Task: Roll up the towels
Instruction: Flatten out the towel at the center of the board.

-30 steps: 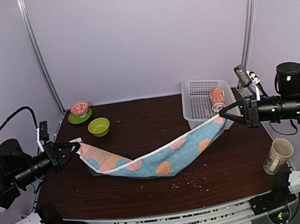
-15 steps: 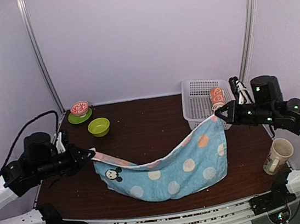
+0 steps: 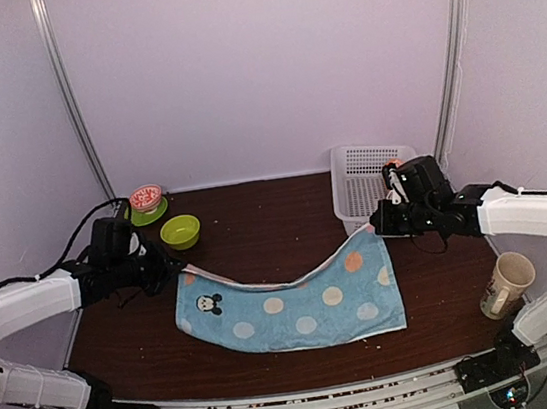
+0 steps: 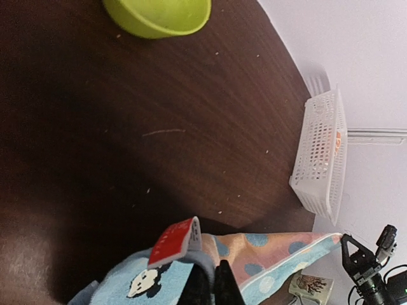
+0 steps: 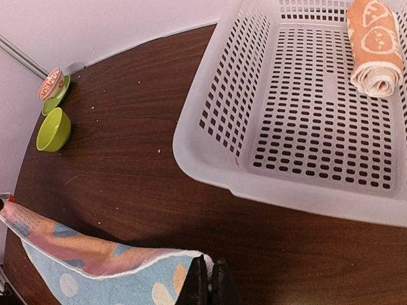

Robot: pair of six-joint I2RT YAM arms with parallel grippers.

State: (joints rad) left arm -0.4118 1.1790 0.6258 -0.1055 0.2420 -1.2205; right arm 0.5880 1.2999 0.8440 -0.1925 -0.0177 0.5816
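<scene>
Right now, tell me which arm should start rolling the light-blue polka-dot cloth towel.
Left, probably. The left gripper and right gripper each pinch a far corner of the light-blue polka-dot towel; a roll started at the left end would travel toward the white perforated plastic basket beside the right gripper.

Overhead, soft even light fills the scene. The pale walls (image 3: 255,66) read lilac and washed out, and the dark wood surface (image 3: 256,227) has a dull sheen. The left wrist view is dim, with deep shadow at lower left and a glaring white wall. The right wrist view is crisp on the white basket (image 5: 305,95). There the blue towel (image 5: 95,267) casts a soft shadow, and the right tool (image 5: 209,279) is a dark blur.
</scene>
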